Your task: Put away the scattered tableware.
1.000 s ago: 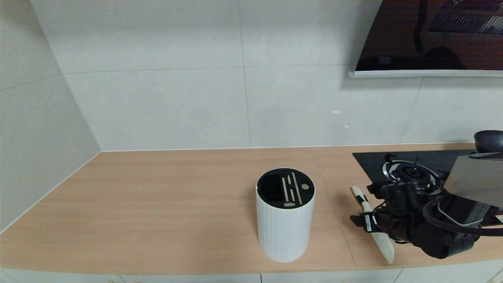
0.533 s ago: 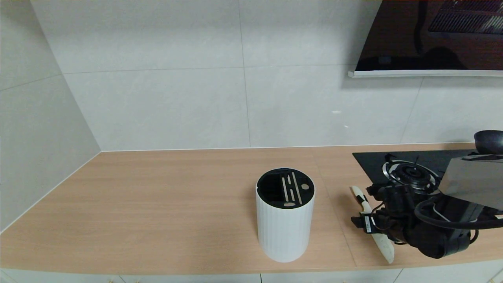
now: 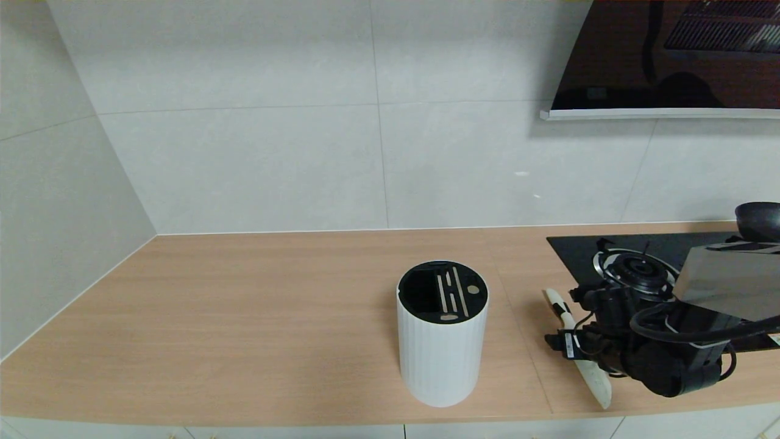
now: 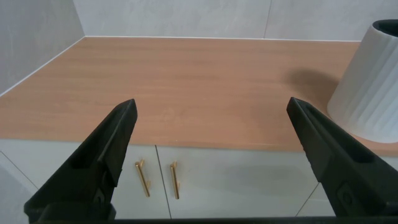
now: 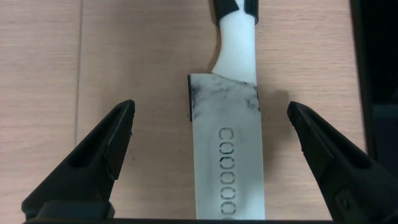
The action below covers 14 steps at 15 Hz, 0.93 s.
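Note:
A white knife (image 3: 599,385) with a white-and-black handle lies flat on the wooden counter (image 3: 256,317), between the holder and the hob. My right gripper (image 3: 580,341) hangs just above it, open, one finger on each side of the blade (image 5: 227,143) near the handle end. In the right wrist view the right gripper (image 5: 210,109) straddles the blade without touching it. A white ribbed knife holder (image 3: 442,341) with a black slotted top stands to the knife's left. My left gripper (image 4: 211,102) is open and holds nothing, low in front of the counter edge, with the holder (image 4: 370,81) off to one side.
A black gas hob (image 3: 640,268) with a burner sits right behind my right gripper, and a dark pot (image 3: 758,219) at the far right. A range hood (image 3: 664,61) hangs above. Cabinet doors with brass handles (image 4: 143,177) are below the counter edge.
My right arm has shifted slightly down and left over the knife. The knife and the holder have not moved.

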{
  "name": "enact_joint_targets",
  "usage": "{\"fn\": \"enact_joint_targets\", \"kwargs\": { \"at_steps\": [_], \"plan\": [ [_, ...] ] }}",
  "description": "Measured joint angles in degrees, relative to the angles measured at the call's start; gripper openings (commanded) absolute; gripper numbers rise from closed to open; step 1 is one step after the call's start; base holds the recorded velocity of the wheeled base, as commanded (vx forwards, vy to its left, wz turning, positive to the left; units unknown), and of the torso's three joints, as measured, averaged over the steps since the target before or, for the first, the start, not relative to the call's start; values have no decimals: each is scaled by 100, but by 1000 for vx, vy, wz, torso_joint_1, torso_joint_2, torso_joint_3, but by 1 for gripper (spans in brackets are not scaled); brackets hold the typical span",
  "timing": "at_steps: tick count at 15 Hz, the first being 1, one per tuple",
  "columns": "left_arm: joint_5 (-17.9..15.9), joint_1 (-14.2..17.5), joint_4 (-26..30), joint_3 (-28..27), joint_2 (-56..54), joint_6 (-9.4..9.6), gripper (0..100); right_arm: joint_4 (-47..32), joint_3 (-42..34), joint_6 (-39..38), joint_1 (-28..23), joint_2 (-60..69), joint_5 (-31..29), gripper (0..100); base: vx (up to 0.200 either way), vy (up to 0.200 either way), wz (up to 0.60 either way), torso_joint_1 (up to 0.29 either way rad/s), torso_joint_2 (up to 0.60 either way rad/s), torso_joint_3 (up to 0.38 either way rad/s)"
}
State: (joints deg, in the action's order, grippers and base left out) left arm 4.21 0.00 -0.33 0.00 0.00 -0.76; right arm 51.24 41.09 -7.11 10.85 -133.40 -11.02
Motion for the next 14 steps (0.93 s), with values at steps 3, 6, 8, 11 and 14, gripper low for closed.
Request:
{"fn": "enact_joint_targets", "kwargs": {
  "at_steps": [3,6,8,11,14],
  "plan": [
    [2,0,1,0,0,-2,100,0,2,0,-20,-17,-22,100,0,0,0,0,0,0],
    [0,0,1,0,0,-2,100,0,6,9,-72,-44,-22,0,0,0,0,0,0,0],
    [0,0,1,0,0,-2,100,9,17,13,-83,-65,-22,0,0,0,0,0,0,0],
    [0,0,1,0,0,0,100,16,30,18,-83,-98,-28,0,0,0,0,0,0,0],
    [0,0,1,0,0,0,100,13,28,18,-88,-98,-35,0,0,0,0,0,0,0]
  ]
}}
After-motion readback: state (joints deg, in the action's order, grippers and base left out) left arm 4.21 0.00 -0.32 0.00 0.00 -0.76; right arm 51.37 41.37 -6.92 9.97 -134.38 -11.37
